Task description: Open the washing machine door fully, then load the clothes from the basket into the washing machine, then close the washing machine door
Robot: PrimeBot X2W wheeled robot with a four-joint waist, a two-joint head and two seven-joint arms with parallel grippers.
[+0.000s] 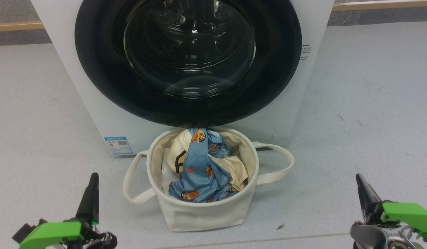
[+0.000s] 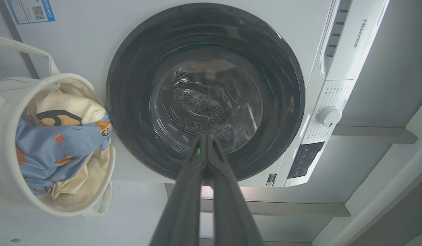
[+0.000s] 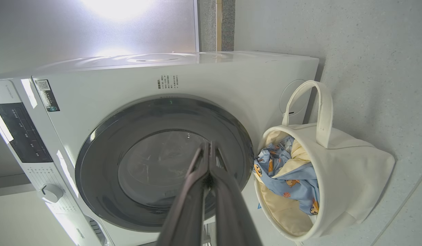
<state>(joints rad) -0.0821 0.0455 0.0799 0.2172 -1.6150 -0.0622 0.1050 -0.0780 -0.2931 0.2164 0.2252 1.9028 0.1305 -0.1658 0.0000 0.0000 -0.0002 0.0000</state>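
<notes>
Laundry corner, white front-loading washing machine (image 1: 96, 114) on speckled grey floor (image 1: 365, 103) (wooden skirting (image 1: 16, 26) behind), canvas basket (image 1: 203, 214) of clothes (image 1: 199, 169) before it

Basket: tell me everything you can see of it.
The basket is a round, soft-sided cream canvas tub with two long loop handles drooping out to its sides. It stands upright on the grey floor, close against the front of the washing machine, just below the shut washing machine door. Whether it touches the machine is unclear. The clothes fill it: light-blue bear-print fabric over a cream-yellow garment, heaped above the rim at the back. Nothing grips it.
</notes>
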